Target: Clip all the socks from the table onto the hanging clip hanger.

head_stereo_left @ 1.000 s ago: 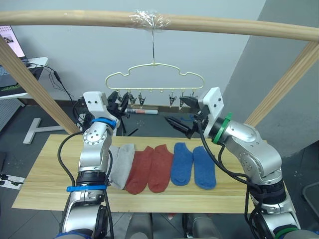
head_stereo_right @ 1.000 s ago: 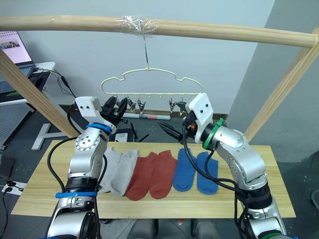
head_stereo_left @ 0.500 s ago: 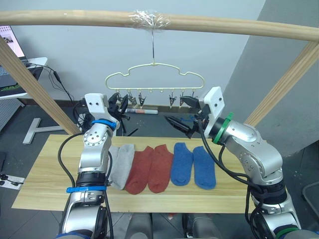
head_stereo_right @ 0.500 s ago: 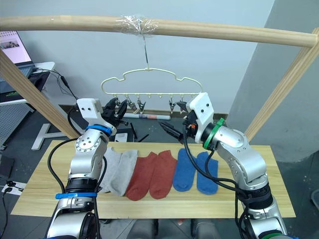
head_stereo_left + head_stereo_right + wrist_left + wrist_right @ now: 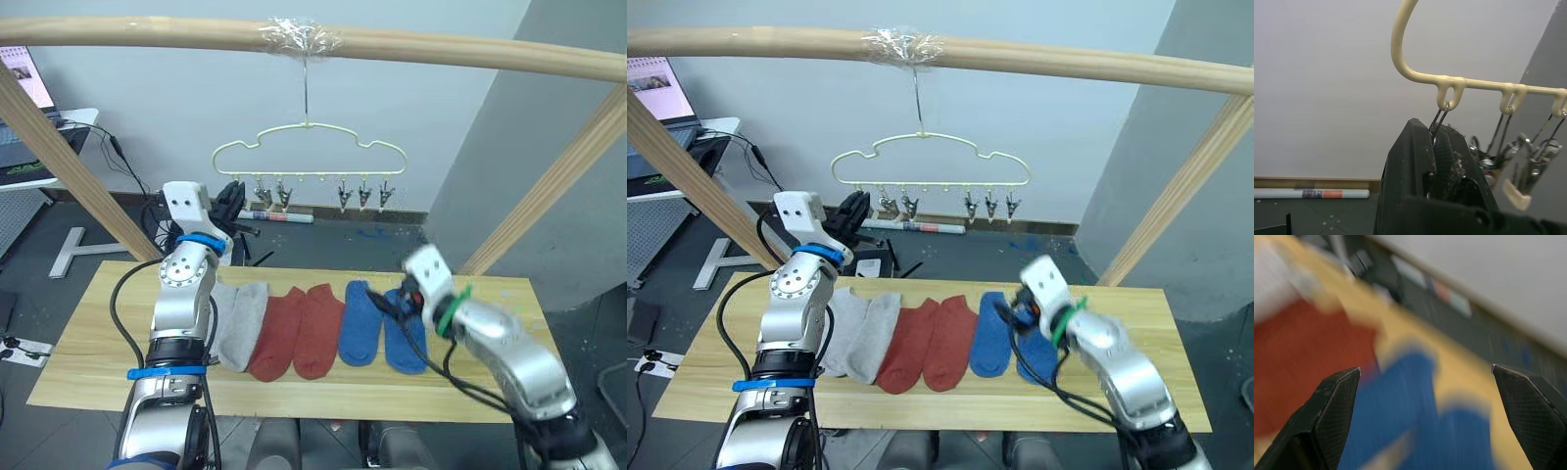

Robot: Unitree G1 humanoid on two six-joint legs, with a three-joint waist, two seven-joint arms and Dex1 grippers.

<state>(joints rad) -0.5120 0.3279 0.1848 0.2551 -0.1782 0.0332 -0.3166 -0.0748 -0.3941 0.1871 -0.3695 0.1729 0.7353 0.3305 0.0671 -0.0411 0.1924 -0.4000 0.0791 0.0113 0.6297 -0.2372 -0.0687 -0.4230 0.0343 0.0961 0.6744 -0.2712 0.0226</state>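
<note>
Six socks [image 5: 318, 328] side by side on the desk [image 5: 88, 352]; clip hanger [image 5: 309, 147] hanging above, behind them.

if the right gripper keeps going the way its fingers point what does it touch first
Most likely a blue sock: the right gripper, open wide, points down at the blue pair on the table. Depth is unclear, so which sock is uncertain.
</note>
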